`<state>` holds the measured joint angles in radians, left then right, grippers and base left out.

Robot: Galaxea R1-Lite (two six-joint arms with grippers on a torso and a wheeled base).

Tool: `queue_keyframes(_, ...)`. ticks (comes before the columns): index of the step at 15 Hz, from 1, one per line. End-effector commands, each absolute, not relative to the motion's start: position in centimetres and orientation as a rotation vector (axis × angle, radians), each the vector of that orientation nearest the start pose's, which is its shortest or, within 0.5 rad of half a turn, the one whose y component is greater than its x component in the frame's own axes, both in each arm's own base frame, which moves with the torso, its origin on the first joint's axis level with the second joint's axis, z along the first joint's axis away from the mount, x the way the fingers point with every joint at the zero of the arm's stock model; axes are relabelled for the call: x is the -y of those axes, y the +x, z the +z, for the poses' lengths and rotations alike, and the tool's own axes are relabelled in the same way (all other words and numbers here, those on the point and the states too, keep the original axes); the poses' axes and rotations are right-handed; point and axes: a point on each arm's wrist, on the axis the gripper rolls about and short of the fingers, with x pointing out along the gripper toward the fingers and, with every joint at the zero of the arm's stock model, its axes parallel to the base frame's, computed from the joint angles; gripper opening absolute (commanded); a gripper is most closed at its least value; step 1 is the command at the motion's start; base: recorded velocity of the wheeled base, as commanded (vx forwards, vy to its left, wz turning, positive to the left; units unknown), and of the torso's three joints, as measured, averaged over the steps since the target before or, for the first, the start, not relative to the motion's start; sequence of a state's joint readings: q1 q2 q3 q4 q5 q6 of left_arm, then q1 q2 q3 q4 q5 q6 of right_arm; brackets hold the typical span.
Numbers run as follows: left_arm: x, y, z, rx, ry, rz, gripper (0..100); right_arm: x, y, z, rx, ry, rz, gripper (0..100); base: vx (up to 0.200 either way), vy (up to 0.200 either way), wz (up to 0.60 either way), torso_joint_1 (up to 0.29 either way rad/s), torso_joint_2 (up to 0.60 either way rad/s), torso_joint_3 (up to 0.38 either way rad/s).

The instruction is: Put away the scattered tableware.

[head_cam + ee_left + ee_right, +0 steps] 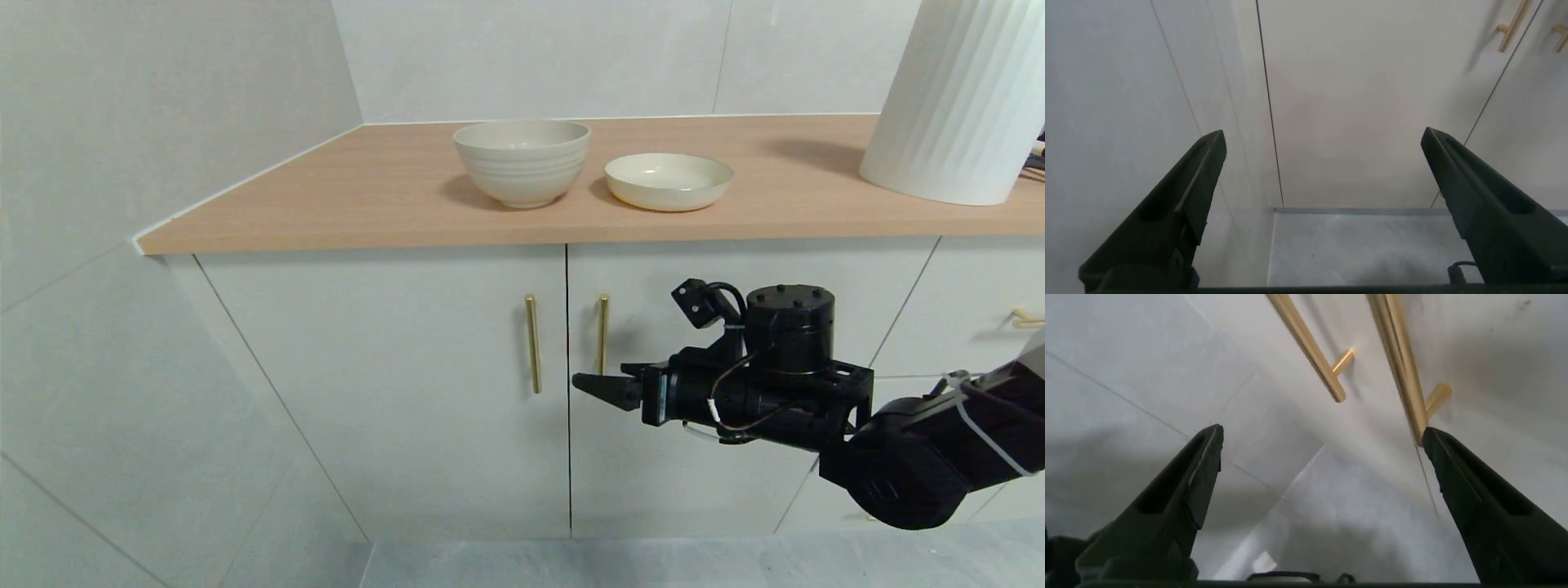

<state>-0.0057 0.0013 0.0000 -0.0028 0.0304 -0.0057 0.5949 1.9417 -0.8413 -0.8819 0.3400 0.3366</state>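
Observation:
A deep cream bowl [522,163] and a shallow cream dish [669,180] stand side by side on the wooden counter [326,204]. Below the counter, my right gripper [592,385] hangs in front of the shut cabinet doors, its tips close to the lower end of the right door's gold handle [603,333]. In the right wrist view that gripper [1321,431] is open and holds nothing, with the near handle [1400,363] just beyond one finger. My left gripper [1323,135] is also open with nothing in it, low down, facing a cabinet door and the floor [1355,245].
The left door's gold handle [532,343] runs beside the door seam. A tall white ribbed container [955,98] stands at the counter's right end. Another gold handle [1027,318] sticks out at the far right. A tiled wall closes the left side.

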Motion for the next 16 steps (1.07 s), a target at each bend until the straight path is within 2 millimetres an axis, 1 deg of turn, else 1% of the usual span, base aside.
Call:
queue_keyframes(1, -0.1, -2.3, 7.6, 0.002, -0.006, 0.025, 100, -20.9, 29.5, 12.8, -0.365, 0.295, 0.886, 100, 0.0, 0.0, 0.0, 0.0, 0.0, 0.0)
queue_keyframes(4, -0.1, -2.3, 7.6, 0.002, -0.006, 0.025, 100, -21.4, 30.2, 11.6, -0.327, 0.3, 0.89, 100, 0.0, 0.0, 0.0, 0.0, 0.0, 0.0)
queue_keyframes(7, -0.1, -2.3, 7.6, 0.002, -0.006, 0.025, 100, -21.5, 30.5, 11.8, -0.319, 0.313, 0.892, 100, 0.0, 0.0, 0.0, 0.0, 0.0, 0.0)
queue_keyframes(9, -0.1, -2.3, 7.6, 0.002, -0.006, 0.025, 100, -21.6, 30.6, 11.6, -0.328, 0.338, 0.889, 100, 0.0, 0.0, 0.0, 0.0, 0.0, 0.0)
queue_keyframes(11, -0.1, -2.3, 7.6, 0.002, -0.006, 0.025, 100, -21.9, 31.0, 11.1, -0.309, 0.342, 0.892, 100, 0.0, 0.0, 0.0, 0.0, 0.0, 0.0)
queue_keyframes(16, -0.1, -2.3, 7.6, 0.002, -0.006, 0.025, 100, -22.2, 31.5, 10.9, -0.261, 0.373, 0.904, 100, 0.0, 0.0, 0.0, 0.0, 0.0, 0.0)
